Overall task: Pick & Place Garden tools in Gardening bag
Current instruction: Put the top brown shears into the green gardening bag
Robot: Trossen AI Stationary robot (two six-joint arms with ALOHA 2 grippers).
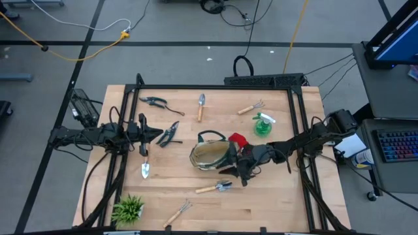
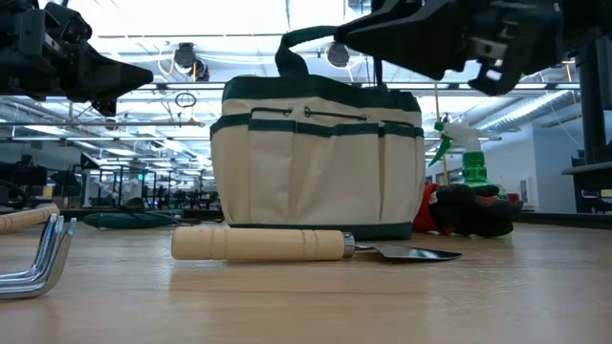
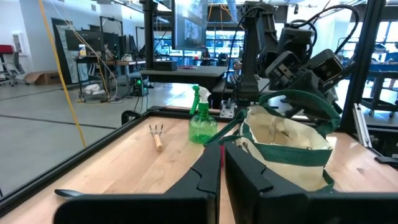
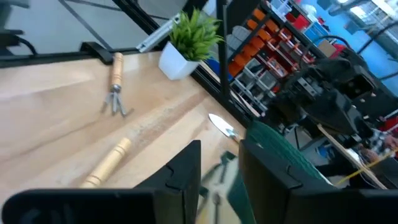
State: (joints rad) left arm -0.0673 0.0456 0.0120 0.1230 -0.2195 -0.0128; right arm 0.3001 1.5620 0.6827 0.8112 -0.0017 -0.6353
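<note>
The cream gardening bag [image 1: 212,155] with green trim stands upright mid-table and also shows in the low view [image 2: 316,162]. My right gripper [image 1: 238,164] hovers at its right rim, open [image 4: 221,165], with a blurred green strip between the fingers. My left gripper [image 1: 159,134] is shut and empty [image 3: 222,171], just left of black pruners [image 1: 171,132]. Red-and-black gloves [image 1: 236,140] and a green spray bottle [image 1: 262,124] lie right of the bag. A trowel [image 1: 145,168] lies near my left gripper, and another [image 1: 215,188] lies in front of the bag. My right gripper has a blurred green strip of the bag [image 4: 219,183] between its fingers, which slant down from the table's right. I cannot tell whether the fingers touch it.
A second pair of pruners [image 1: 155,102], a trowel [image 1: 201,106] and a small rake [image 1: 251,107] lie along the far side. Another rake [image 1: 177,212] and a potted green plant [image 1: 128,209] are near the front edge. A black frame rail [image 1: 215,87] borders the table.
</note>
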